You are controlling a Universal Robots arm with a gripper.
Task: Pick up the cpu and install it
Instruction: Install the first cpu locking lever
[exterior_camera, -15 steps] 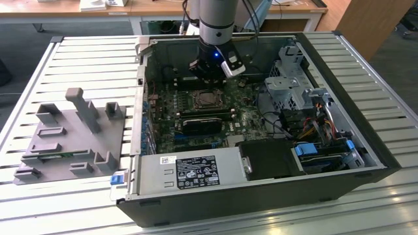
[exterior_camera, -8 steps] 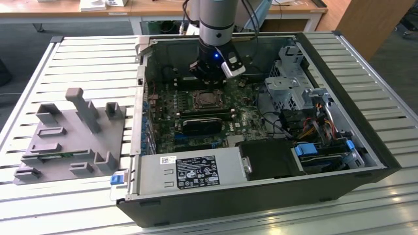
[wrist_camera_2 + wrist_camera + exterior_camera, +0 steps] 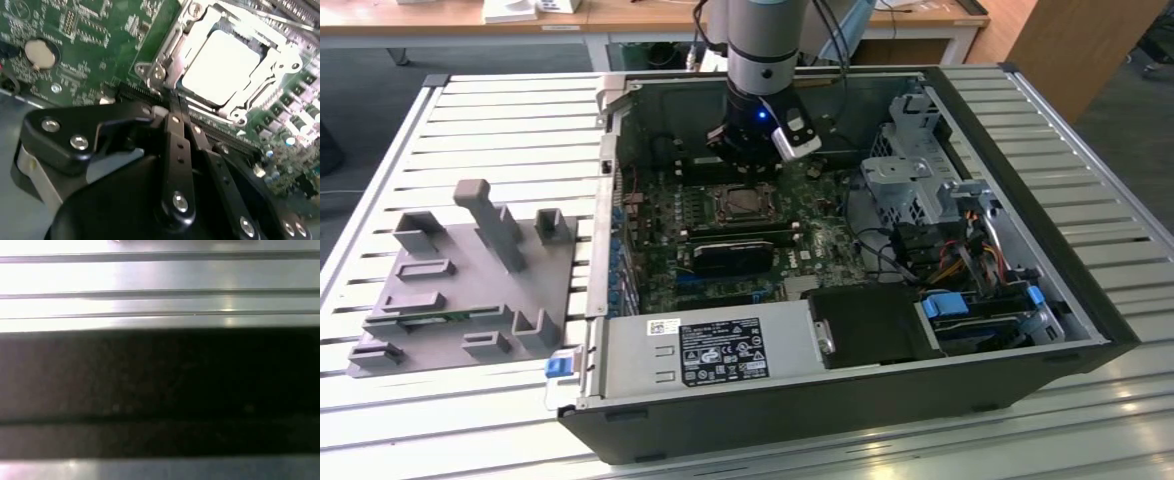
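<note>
Black linkage of your tool (image 3: 172, 107) sits closest in the second wrist view, its fingers (image 3: 176, 150) pressed together into one narrow stack, clenched on nothing. Just past the fingertips you've got the cpu (image 3: 222, 65), its bright metal top lying flat inside the silver socket frame (image 3: 165, 60) on the green motherboard (image 3: 95, 35). A round coin cell (image 3: 41, 54) sits off to one side of the board. From the exterior view, your tool (image 3: 750, 160) hangs inside the open computer case (image 3: 1014, 250), just above the cpu (image 3: 744, 203) in its socket. On the exterior view's left, a grey holder block (image 3: 467, 280) rests on the slatted worktop (image 3: 400, 150).
</note>
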